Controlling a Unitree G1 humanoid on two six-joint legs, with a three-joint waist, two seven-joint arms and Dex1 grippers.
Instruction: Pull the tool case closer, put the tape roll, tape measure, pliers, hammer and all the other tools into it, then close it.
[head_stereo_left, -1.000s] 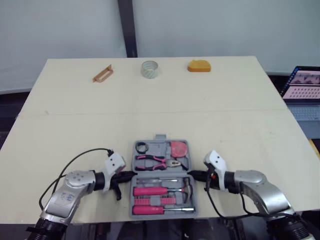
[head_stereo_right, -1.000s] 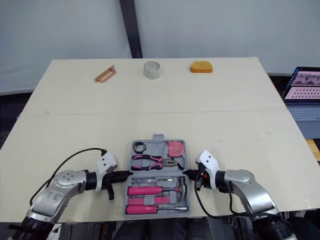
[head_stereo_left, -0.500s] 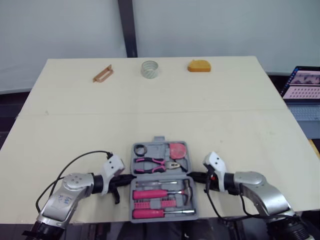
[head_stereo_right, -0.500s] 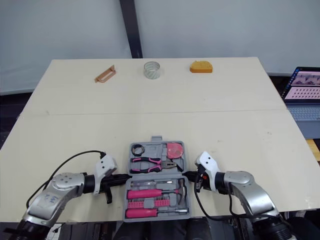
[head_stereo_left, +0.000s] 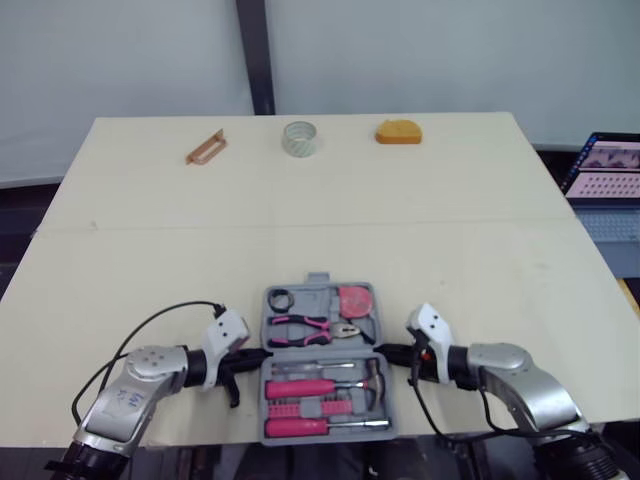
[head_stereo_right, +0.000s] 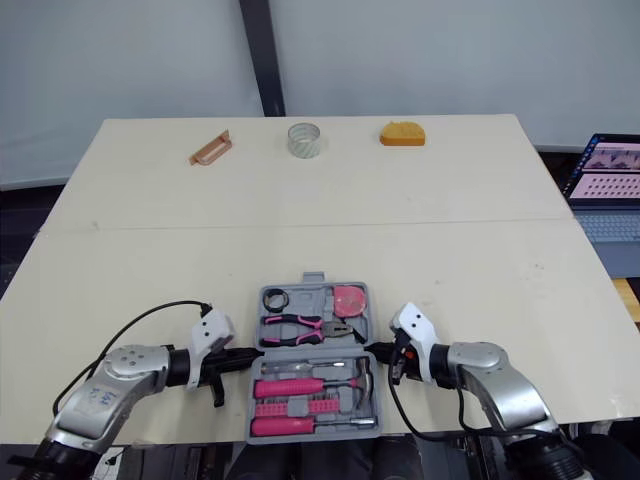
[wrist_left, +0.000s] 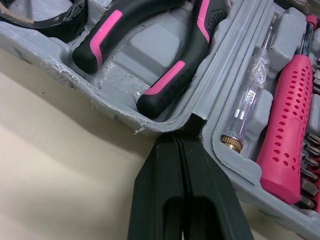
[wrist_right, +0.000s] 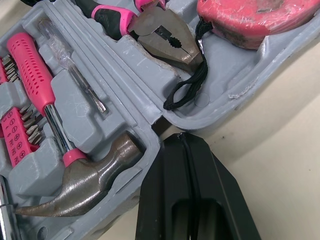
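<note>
Nosing into the 2 hinge notches of the tool case (head_stereo_left: 318, 277), your left gripper (head_stereo_left: 262, 353) and right gripper (head_stereo_left: 382, 350) have jaws pressed together, likely to drag it squarely

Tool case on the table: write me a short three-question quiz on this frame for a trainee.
1. True or false: the grey plastic tool case is closed.
2. Where does the steel-headed hammer lie? A) in the case half nearer the robot B) in the half farther from the robot C) outside the case
3. Fill in: the left tool and right tool each rest at the case's hinge line with fingers ____.
Key: 1 false; 2 A; 3 shut.
</note>
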